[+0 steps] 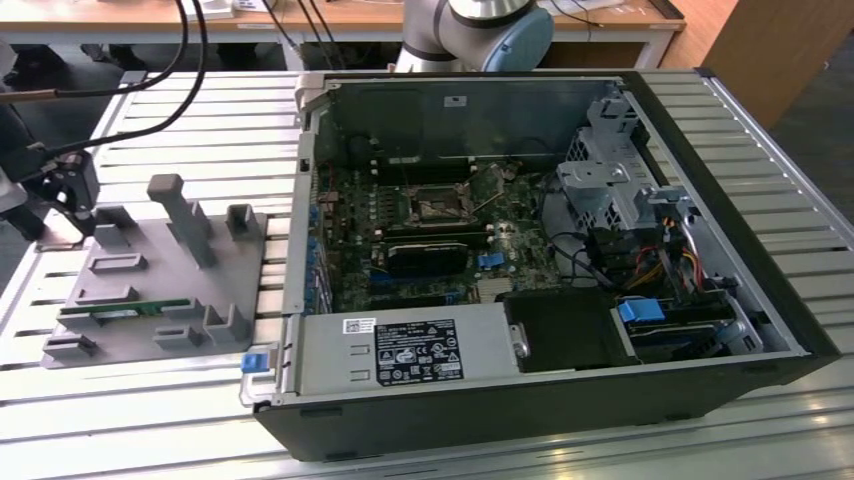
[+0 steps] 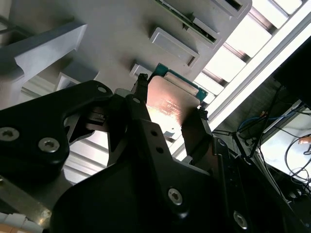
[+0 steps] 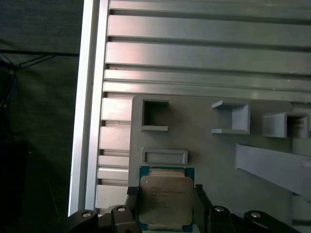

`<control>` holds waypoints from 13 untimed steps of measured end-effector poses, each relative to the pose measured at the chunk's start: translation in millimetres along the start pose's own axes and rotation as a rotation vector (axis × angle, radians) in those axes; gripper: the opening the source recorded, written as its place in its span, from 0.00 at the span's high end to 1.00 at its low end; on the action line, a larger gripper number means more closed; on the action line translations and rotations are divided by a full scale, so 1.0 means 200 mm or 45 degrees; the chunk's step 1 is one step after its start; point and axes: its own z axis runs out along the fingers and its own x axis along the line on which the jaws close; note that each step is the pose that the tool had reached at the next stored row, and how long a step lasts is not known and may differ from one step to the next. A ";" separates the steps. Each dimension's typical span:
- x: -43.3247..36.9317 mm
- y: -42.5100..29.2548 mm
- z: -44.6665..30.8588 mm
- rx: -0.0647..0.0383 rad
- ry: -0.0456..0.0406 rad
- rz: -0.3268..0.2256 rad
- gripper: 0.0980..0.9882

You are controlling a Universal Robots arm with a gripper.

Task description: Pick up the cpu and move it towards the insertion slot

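Silver cpu (image 3: 166,200), black claw (image 2: 171,98), grey plate (image 3: 214,162), green circuit board (image 1: 354,215)

We see fine print on cpu (image 3: 166,200) lid, more on power supply label (image 1: 416,353); we make out no words.

In the exterior view, the computer case (image 1: 534,420) is set on the worktop (image 1: 134,420), with the arm's base (image 1: 481,30) behind it at 12 o'clock. The fixture tray (image 1: 154,270) is laid beside the case at 9 o'clock. Inside the case, the insertion slot (image 1: 434,207) is placed on the circuit board (image 1: 350,290), toward 10 o'clock of the case's middle. The jaws are held over the tray's 10 o'clock corner. In the first wrist view, the cpu (image 3: 166,201) is clasped between the jaws, over the tray's edge.
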 end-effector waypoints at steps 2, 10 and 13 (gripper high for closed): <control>0.000 0.000 -0.003 0.000 0.000 0.000 0.52; 0.000 0.001 -0.015 0.000 0.000 0.000 0.52; 0.000 0.001 -0.021 0.000 0.000 0.000 0.52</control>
